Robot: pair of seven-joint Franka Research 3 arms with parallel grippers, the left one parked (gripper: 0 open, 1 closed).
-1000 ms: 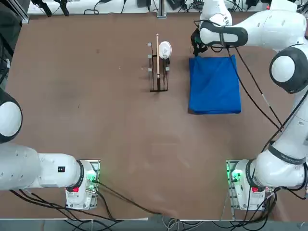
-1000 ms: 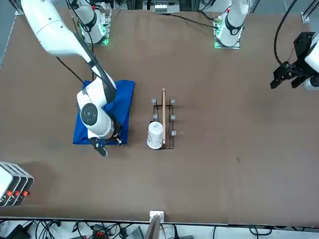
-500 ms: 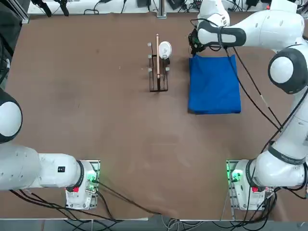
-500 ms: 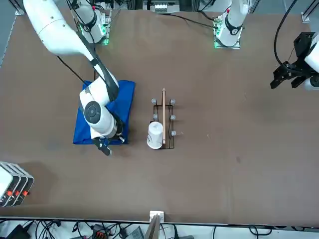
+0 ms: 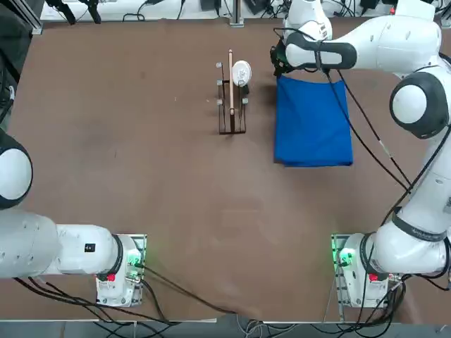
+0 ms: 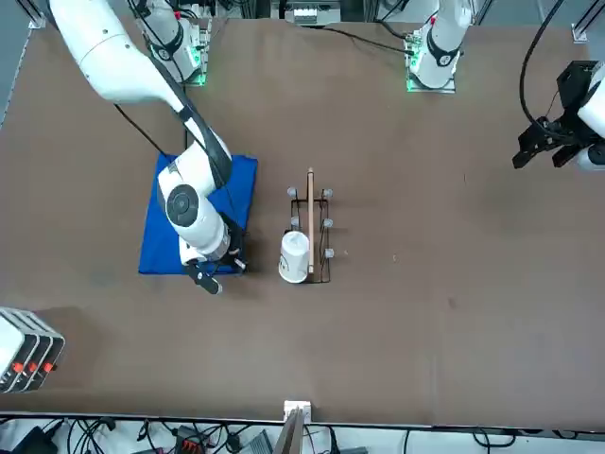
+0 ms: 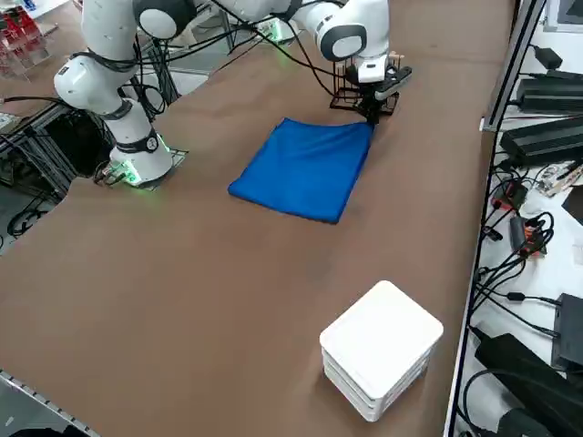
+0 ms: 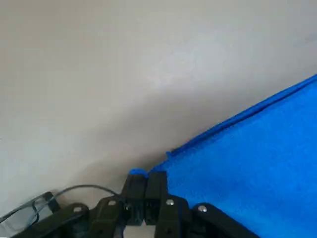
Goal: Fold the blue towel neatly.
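Left to right from overhead: I see the wooden rack [image 5: 231, 95] near twelve o'clock, then the blue towel [image 5: 313, 123] at about one o'clock, already doubled over. My right gripper [image 8: 145, 187] pinches its far corner; I judge another fold or squaring remains.

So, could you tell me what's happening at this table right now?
The right gripper is shut on a corner of the blue towel, at the towel's far edge near the wooden rack. The towel lies on the table as a tidy, already folded rectangle, except for the gripped corner, which is lifted.
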